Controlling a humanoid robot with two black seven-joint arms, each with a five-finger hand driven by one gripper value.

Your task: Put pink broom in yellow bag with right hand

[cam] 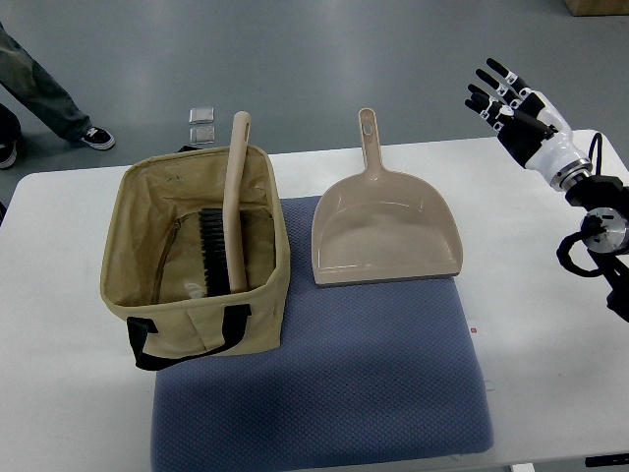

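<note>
The pink broom stands inside the yellow bag, its black bristles down in the bag and its handle leaning on the far rim and sticking out past it. My right hand is raised at the table's far right corner, well away from the bag, fingers spread and holding nothing. No left arm shows.
A pink dustpan lies to the right of the bag on a blue mat over the white table. A person's legs and shoes stand on the floor at the far left. Two small clear squares lie on the floor behind the bag.
</note>
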